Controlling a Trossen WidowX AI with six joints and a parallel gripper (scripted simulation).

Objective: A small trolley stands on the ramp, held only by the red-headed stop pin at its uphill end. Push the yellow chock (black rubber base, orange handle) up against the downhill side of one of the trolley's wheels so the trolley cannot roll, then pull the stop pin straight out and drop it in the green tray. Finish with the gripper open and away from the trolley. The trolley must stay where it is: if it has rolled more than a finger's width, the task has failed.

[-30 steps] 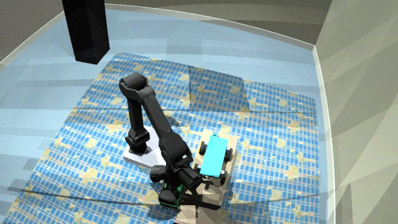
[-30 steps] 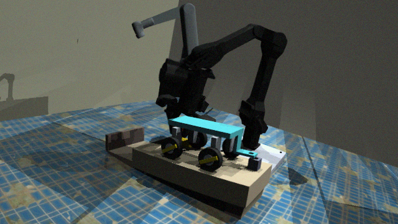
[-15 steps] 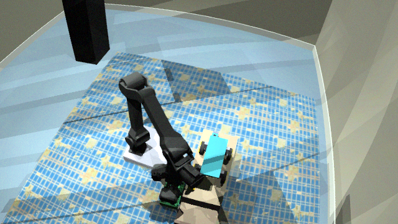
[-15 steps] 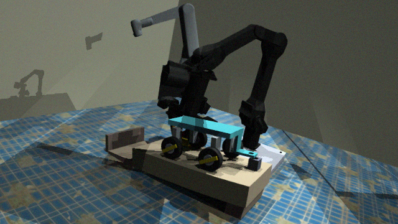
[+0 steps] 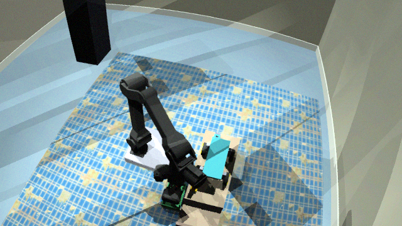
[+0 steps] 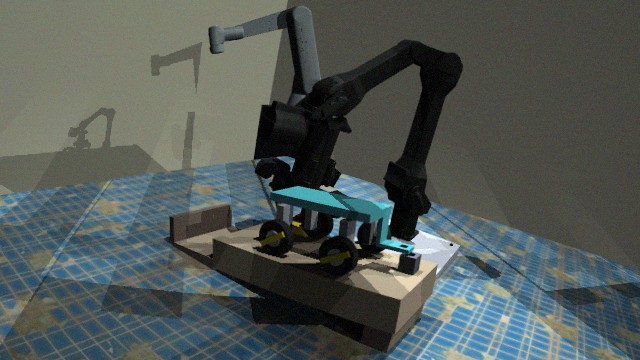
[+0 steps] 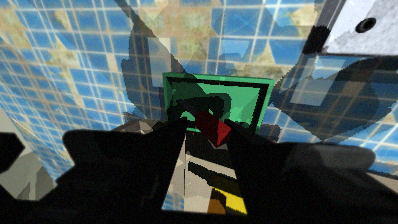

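Note:
The green tray [image 5: 171, 206] [image 7: 247, 95] lies beside the ramp's low end, partly under the arm. My gripper [image 7: 205, 121] is low over it, with its fingers apart. The red-headed pin [image 7: 220, 133] is tilted between the fingertips, its head near the right finger; whether it touches is unclear. The turquoise trolley [image 5: 217, 158] [image 6: 325, 201] stands on the ramp [image 5: 208, 201] [image 6: 310, 280]. The hole in its uphill tab [image 6: 403, 246] shows no pin, beside the dark block [image 6: 409, 263]. The yellow chock [image 6: 300, 229] [image 7: 235, 201] is near the downhill wheels; its contact is hidden.
The ramp's low end has an upright end board [image 6: 202, 222]. The arm's white base plate [image 5: 154, 149] [image 7: 360, 35] is beside the ramp and tray. The trolley and chock are close beside the lowered gripper. A grey arm [image 6: 305, 55] stands in the background.

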